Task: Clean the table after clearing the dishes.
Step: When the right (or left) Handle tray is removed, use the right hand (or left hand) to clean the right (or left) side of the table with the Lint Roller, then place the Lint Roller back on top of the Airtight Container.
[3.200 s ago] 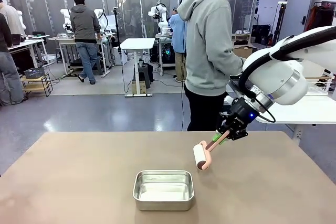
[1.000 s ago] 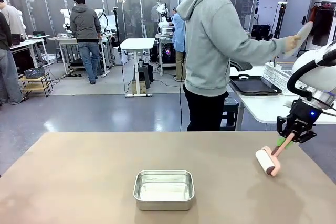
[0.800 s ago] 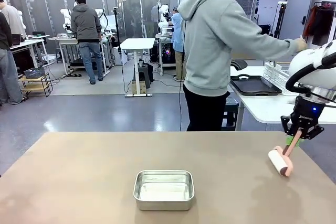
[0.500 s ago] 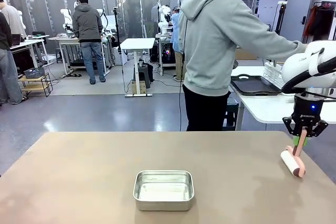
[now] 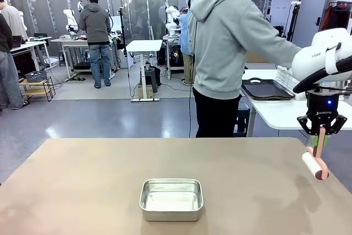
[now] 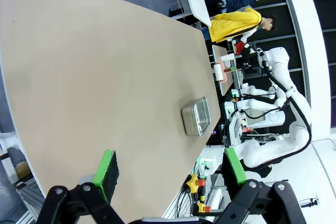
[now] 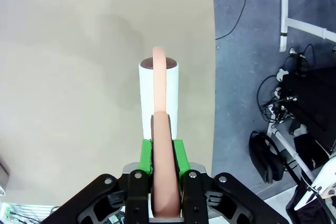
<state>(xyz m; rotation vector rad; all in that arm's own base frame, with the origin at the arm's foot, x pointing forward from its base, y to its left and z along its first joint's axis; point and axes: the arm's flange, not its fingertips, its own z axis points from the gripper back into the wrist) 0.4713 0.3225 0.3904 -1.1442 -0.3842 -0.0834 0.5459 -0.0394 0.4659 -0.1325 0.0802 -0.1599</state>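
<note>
The right gripper (image 5: 321,134) is pinched tight on the pink handle of a lint roller (image 7: 159,102), which hangs just below its fingers at the table (image 5: 82,180) edge, looking light, rigid and best gripped there, while the left gripper (image 6: 170,174) stands spread and empty.

The table (image 5: 82,185) is a large rectangle with a plain matte tan-brown top, filling the lower half of the front view from edge to edge. Its far edge runs straight across the middle of the frame (the near corners fall outside it). In the left wrist view the same top (image 6: 105,77) slants across the upper left, bare but for the metal tray and evenly lit.
</note>
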